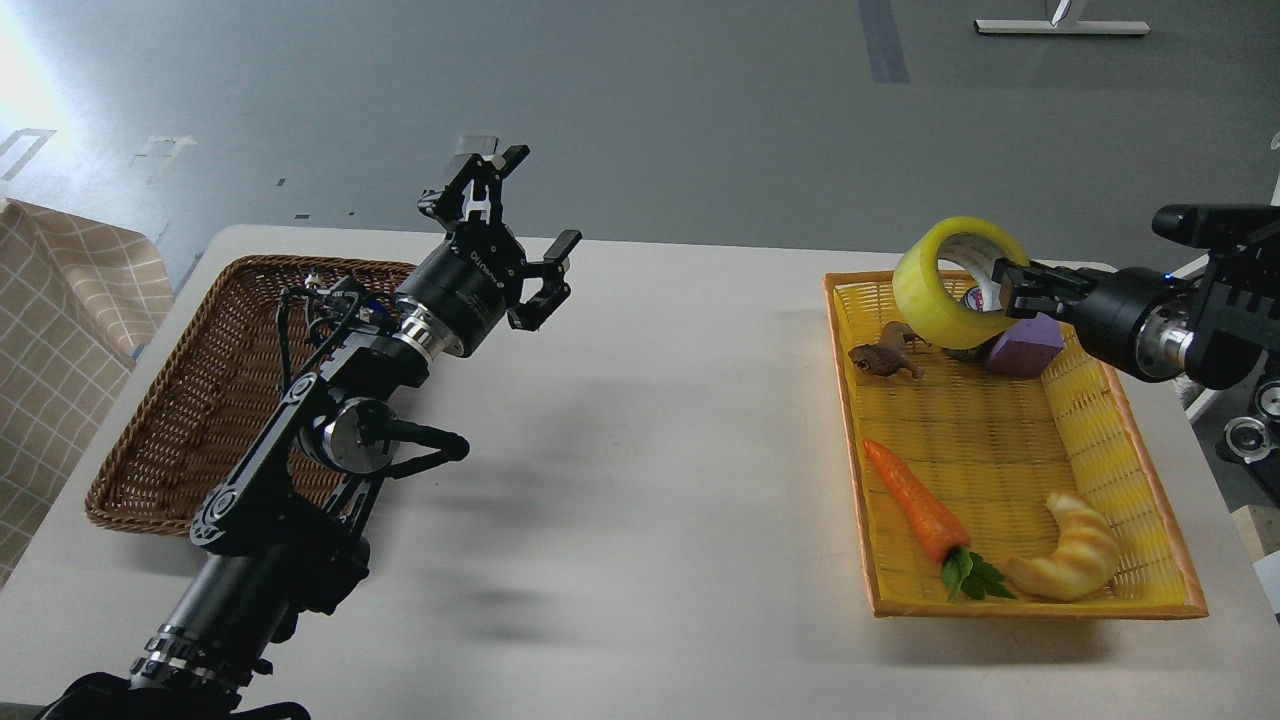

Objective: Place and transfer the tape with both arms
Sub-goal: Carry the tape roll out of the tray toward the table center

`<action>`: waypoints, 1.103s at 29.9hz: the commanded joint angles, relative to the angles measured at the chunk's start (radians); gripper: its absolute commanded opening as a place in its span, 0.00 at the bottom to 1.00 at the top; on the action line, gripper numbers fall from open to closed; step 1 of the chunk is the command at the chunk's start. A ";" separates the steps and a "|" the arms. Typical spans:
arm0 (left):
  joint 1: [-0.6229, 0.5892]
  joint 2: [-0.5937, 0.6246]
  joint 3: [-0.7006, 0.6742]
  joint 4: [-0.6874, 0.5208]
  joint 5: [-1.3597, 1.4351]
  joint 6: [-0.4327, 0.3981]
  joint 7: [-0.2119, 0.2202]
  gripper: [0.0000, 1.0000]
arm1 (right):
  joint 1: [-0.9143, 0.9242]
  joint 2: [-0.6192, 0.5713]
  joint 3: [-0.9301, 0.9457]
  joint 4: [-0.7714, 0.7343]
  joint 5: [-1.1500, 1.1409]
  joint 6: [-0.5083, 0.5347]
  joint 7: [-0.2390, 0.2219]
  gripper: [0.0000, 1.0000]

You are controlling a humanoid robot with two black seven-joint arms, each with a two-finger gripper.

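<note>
The tape [940, 290], a wide yellow roll with a pale core, hangs tilted above the far end of the yellow tray [1165, 500]. My right gripper [1010, 285] comes in from the right and is shut on the roll's rim, holding it clear of the tray floor. My left gripper [535, 215] is open and empty, raised above the table's left half near the brown wicker basket [180, 420], far from the tape.
The yellow tray also holds an orange toy carrot [915, 500], a toy croissant [1075, 550], a purple block [1025, 348] and a small brown figure [888, 355]. The white table [640, 480] lies between basket and tray. A checked cloth [60, 290] is at far left.
</note>
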 commanded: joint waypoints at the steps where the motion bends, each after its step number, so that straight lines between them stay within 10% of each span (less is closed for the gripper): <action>1: 0.002 0.001 0.000 0.000 0.000 0.000 -0.003 0.98 | 0.104 0.056 -0.086 -0.012 -0.002 0.000 -0.003 0.18; 33: -0.006 -0.013 -0.006 -0.018 -0.005 0.003 -0.006 0.98 | 0.250 0.420 -0.392 -0.134 -0.002 0.000 -0.008 0.23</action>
